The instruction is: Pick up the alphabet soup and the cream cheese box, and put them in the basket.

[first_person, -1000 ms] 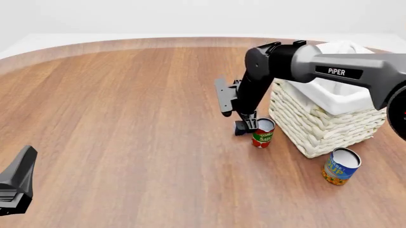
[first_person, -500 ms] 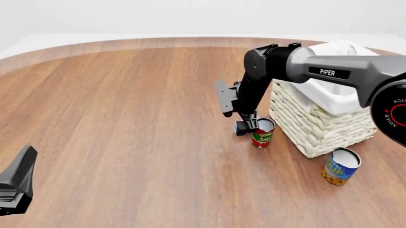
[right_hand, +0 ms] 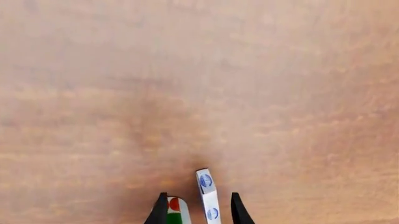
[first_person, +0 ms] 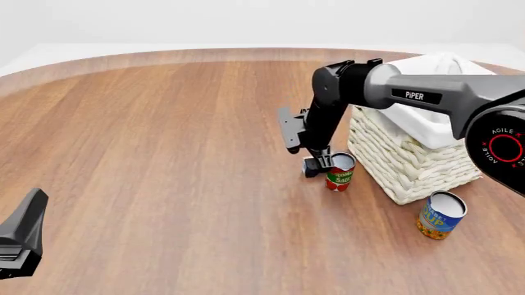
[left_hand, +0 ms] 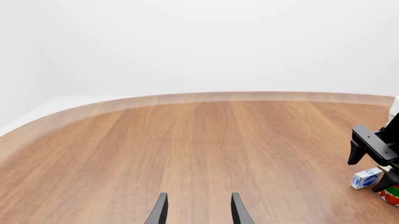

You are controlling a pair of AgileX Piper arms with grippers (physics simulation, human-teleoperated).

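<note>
The cream cheese box [right_hand: 207,198] stands on its thin edge between the right gripper's [first_person: 316,165] spread fingers, its long axis running along them, down at the table [first_person: 164,153] just left of the red-and-green can [first_person: 339,171]. Whether the fingers touch it cannot be told. Since a second ago the right arm's upper link has swung slightly left. The alphabet soup [first_person: 441,215] stands upright near the basket [first_person: 414,160]. The left gripper [left_hand: 196,212] hovers open.

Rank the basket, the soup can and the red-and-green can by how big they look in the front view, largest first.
1. basket, by far the largest.
2. soup can, wider than the other can, though it also stands nearer the camera.
3. red-and-green can, slimmer; its left side is partly hidden behind the right gripper.
</note>
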